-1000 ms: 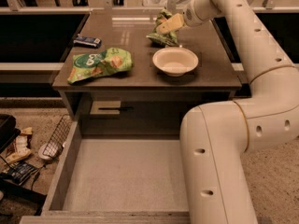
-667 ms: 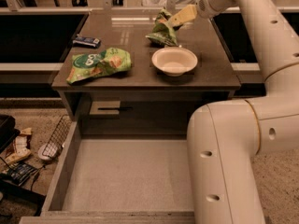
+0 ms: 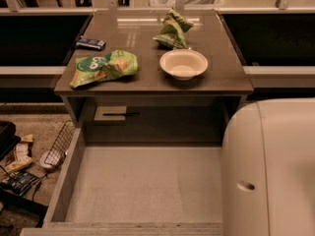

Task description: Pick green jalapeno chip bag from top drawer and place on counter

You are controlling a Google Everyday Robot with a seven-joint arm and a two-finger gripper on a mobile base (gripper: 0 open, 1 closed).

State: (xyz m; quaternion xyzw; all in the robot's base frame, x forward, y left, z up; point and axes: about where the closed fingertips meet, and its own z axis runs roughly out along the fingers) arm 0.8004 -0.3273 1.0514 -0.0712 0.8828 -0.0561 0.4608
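The green jalapeno chip bag (image 3: 173,30) lies crumpled on the counter (image 3: 147,80), just behind a white bowl (image 3: 183,64). The top drawer (image 3: 142,186) is pulled open below the counter, and its pale bottom holds nothing. My gripper is out of view; only a large white part of my arm (image 3: 270,171) shows at the lower right, over the drawer's right side.
A flatter light-green bag (image 3: 103,68) lies on the counter's left side, with a small dark bar (image 3: 90,43) behind it. A small beige panel with a dark strip shows under the counter. Wire basket (image 3: 58,149) and clutter (image 3: 17,166) lie on the floor at left.
My arm and gripper, which were at the green jalapeno chip bag on the counter, have pulled away out of view. The bag now lies free on the counter.
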